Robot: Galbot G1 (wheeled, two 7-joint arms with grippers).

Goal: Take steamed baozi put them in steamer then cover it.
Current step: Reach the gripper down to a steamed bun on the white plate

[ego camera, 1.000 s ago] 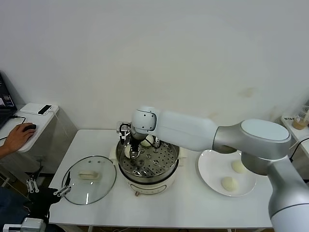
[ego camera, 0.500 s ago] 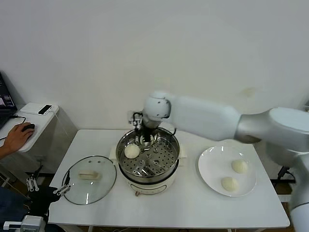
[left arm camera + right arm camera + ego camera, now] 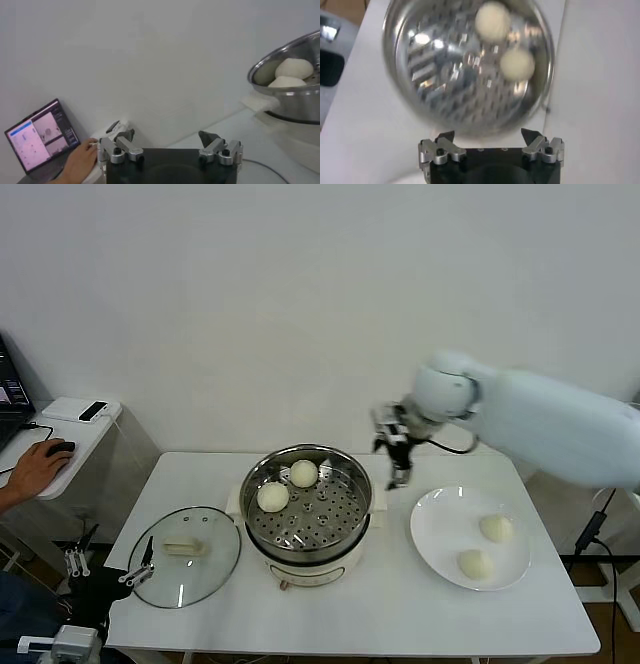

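Already two steamed baozi (image 3: 288, 485) sit in the steamer (image 3: 306, 556); two wait on the plate (image 3: 440, 534). Empty, jaws apart, the right gripper (image 3: 396, 456) hangs between them, needing another bun next. Left gripper (image 3: 110, 564), jaws apart, idles beside the cover (image 3: 186, 556) on the counter (image 3: 400, 604).

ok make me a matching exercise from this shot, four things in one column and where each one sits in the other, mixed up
Things:
1. glass lid
2. two baozi on the perforated tray
3. two baozi not yet moved
4. right gripper

Places or states:
A. on the white plate
B. open and empty, in the air between steamer and plate
C. flat on the table, on the robot's left of the steamer
D. inside the steamer

Pairs: 1-C, 2-D, 3-A, 4-B
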